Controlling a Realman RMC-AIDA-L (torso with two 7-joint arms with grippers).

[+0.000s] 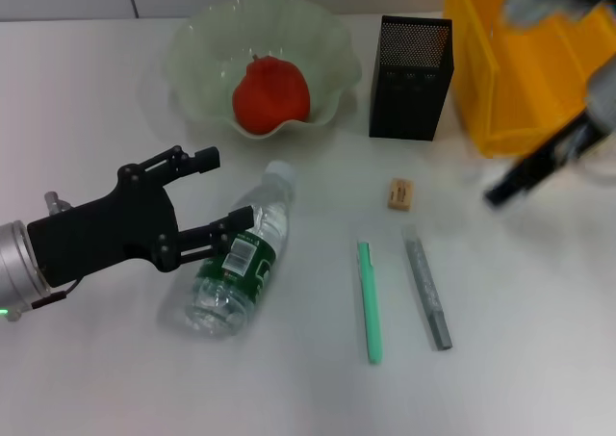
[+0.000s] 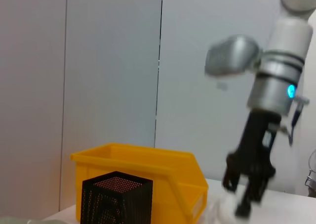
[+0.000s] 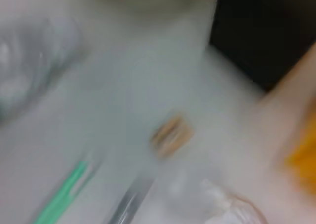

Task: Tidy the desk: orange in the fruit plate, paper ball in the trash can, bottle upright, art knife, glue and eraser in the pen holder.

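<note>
Bottle (image 1: 236, 263) on its side — open left end effector (image 1: 214, 193) beside it

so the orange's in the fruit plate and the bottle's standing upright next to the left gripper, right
Not quite. The orange is in the fruit plate, but the bottle lies on its side beside the left gripper, cap toward the plate. The head view shows it.

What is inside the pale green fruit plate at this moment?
The orange lies inside the fruit plate, near its front rim. Nothing else shows on the visible bowl floor; the part directly under the orange is hidden.
</note>
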